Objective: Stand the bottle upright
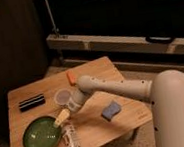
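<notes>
The bottle (71,140) lies on its side near the front edge of the wooden table (91,75), just right of the green plate (41,135). It is clear with a whitish label. My gripper (61,118) reaches down from the white arm (117,88) and hovers at the plate's right rim, just above the bottle's far end. Its pale fingertips point down and to the left.
A translucent plastic cup (63,96) stands behind the gripper. A black rectangular object (31,102) lies at the left. A blue sponge (110,110) lies at the right. An orange item (71,77) sits behind the arm.
</notes>
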`<state>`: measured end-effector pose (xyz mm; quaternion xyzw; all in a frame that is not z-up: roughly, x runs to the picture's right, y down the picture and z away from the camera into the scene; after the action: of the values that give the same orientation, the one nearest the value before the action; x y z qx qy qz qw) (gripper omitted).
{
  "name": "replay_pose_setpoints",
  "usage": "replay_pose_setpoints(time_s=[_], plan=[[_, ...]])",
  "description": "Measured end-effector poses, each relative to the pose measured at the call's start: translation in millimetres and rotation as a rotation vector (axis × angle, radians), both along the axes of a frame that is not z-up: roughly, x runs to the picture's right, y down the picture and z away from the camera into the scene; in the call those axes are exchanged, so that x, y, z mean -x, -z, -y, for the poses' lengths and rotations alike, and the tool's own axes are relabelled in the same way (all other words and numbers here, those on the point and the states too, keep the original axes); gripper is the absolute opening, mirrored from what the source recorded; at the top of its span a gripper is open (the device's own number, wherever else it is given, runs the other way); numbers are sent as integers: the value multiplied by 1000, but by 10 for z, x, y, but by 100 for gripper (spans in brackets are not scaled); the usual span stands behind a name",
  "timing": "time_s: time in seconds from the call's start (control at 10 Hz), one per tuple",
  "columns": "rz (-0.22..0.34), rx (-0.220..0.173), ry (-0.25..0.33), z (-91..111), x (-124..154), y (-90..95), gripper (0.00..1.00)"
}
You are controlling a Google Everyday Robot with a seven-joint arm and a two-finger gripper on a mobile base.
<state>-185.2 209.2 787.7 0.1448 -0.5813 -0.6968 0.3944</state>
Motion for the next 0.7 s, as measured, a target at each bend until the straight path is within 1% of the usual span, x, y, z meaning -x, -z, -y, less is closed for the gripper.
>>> replay_pose_setpoints(time_s=[0.3, 0.6, 0.7], plan=[[26, 28, -10, -17, 21, 13, 80], [35, 34, -7, -56, 39, 18, 80], [35, 32, -5, -68, 48, 16, 78]])
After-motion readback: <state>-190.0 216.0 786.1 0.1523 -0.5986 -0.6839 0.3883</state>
